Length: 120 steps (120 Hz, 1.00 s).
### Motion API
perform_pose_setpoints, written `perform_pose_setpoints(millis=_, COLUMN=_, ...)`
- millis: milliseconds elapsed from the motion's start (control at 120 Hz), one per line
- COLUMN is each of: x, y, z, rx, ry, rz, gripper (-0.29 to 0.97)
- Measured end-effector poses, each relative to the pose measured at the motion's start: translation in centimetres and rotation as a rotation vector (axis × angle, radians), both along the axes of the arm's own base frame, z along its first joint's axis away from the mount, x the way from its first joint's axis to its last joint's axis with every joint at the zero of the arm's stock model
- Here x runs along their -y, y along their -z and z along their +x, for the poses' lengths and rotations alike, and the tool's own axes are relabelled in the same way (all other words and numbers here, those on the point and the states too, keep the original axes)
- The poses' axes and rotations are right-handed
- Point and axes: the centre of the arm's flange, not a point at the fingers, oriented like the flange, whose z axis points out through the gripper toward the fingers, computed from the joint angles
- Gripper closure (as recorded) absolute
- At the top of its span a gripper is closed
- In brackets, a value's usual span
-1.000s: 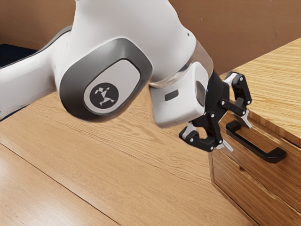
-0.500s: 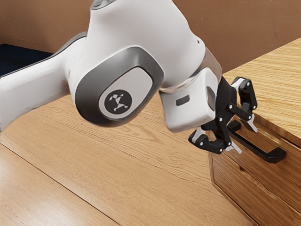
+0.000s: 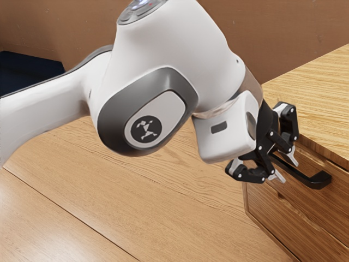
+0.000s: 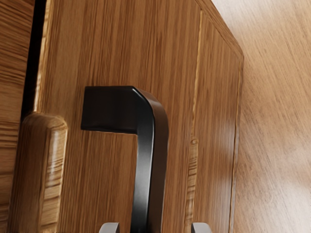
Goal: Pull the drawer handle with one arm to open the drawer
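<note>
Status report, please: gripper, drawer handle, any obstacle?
Gripper open, straddling the drawer handle, not closed on it. Drawer looks shut. Nothing seen in the way.

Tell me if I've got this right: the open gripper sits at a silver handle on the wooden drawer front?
Not quite. The handle is black, not silver, as the wrist view shows. The rest holds: the open gripper sits at it on the wooden drawer front.
</note>
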Motion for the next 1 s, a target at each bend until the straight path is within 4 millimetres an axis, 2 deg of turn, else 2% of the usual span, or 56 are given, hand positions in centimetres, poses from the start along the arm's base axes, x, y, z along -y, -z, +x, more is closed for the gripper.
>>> perform_pose_setpoints(millis=400, x=0.1, y=-0.1, z=-0.8, rx=0.003, ry=-0.001, rz=0.004, gripper=0.62)
perform_pose_setpoints(millis=600, x=0.8, y=0.3, z=-1.3, rx=-0.002, ry=0.012, rz=0.008, gripper=0.62)
perform_pose_setpoints(millis=1000, x=-0.2, y=0.2, z=-3.1, rx=0.005, ry=-0.003, rz=0.021, gripper=0.63)
